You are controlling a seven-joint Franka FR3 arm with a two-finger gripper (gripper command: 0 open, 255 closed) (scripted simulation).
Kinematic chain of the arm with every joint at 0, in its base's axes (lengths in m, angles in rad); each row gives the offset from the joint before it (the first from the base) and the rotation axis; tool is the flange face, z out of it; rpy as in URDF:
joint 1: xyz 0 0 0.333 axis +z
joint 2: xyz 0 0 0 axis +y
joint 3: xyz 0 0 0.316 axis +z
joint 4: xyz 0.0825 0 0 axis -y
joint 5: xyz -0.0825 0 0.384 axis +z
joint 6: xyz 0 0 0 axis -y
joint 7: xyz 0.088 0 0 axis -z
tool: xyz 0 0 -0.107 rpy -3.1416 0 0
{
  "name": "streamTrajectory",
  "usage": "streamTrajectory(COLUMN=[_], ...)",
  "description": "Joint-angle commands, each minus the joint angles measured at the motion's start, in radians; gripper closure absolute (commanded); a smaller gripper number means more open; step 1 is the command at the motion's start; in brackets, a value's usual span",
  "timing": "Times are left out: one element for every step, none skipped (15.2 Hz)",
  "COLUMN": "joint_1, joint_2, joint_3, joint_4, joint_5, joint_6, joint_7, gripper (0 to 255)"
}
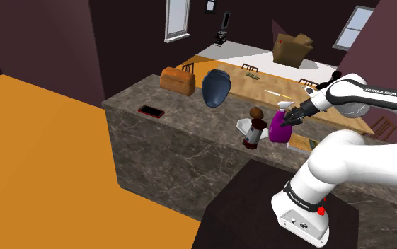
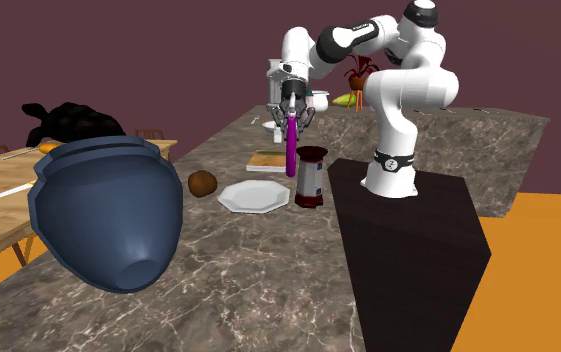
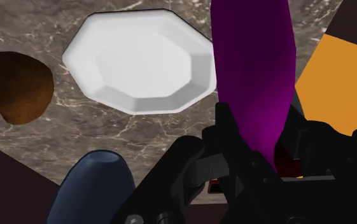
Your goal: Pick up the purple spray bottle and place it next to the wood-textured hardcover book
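The purple spray bottle has a white top and hangs upright from my gripper, which is shut on its upper part. Its base is close over the dark marble counter; I cannot tell whether it touches. The wood-textured book lies flat on the counter just behind the bottle, and a corner of the book shows beside the bottle's base.
A white octagonal plate, a brown round thing and a dark red jar stand close by. Farther along are a big blue vase and a phone.
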Motion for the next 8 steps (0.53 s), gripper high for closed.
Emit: streamTrajectory(joint_1=[0.008, 0.013, 0.018, 0.023, 0.028, 0.028, 0.028, 0.028], joint_2=[0.018, 0.026, 0.035, 0.044, 0.051, 0.051, 0.051, 0.052], joint_3=[-0.035, -0.051, -0.068, -0.085, -0.098, -0.098, -0.098, -0.098], joint_4=[-0.008, -0.012, -0.016, -0.020, -0.023, -0.023, -0.023, -0.023], joint_5=[-0.018, -0.027, -0.035, -0.044, -0.050, -0.050, -0.050, -0.050], joint_6=[0.031, 0.045, 0.060, 0.076, 0.088, 0.088, 0.088, 0.088], joint_7=[-0.011, -0.016, -0.020, -0.024, -0.028, -0.028, -0.028, -0.028], gripper=[255, 255, 255, 255, 255, 255, 255, 255])
